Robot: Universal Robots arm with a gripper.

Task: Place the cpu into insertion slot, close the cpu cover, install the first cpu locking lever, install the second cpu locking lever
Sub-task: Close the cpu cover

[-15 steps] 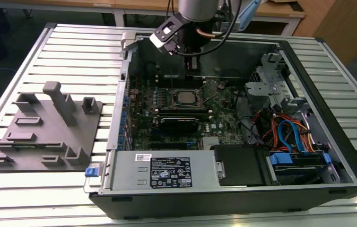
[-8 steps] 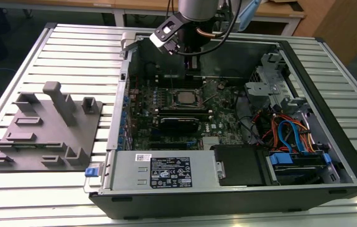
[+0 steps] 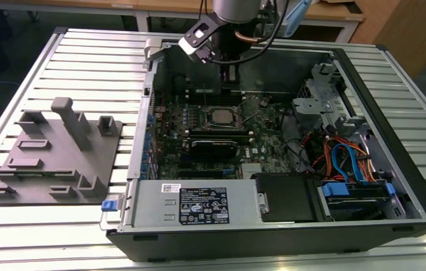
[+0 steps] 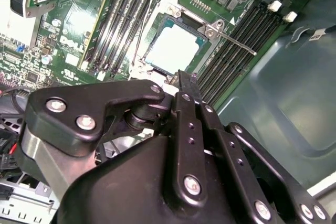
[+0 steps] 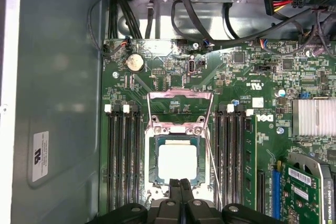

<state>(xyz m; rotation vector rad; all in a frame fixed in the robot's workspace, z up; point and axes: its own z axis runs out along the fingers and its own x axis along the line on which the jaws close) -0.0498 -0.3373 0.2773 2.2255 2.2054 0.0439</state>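
The cpu (image 5: 177, 161) lies flat in the insertion slot (image 5: 153, 157), its pale metal top showing in both wrist views (image 4: 171, 49). The cpu cover (image 5: 180, 98), a silvery frame with a square window, stands swung open at the slot's far side. One locking lever (image 4: 236, 40) sticks out as a thin unlatched rod. My gripper (image 5: 180, 183) is shut with nothing between its fingers. Its tips (image 4: 185, 80) hang just above the slot's near edge. In the exterior view the gripper (image 3: 228, 79) reaches down into the case above the cpu (image 3: 219, 116).
The green motherboard (image 5: 157, 66) sits in an open computer case (image 3: 393, 141) on a slatted table. Long black memory slots (image 5: 122, 156) flank the socket. Cables (image 3: 341, 158), a drive cage and a power supply (image 3: 197, 203) fill the case. A grey fixture block (image 3: 55, 152) stands at the exterior view's left.
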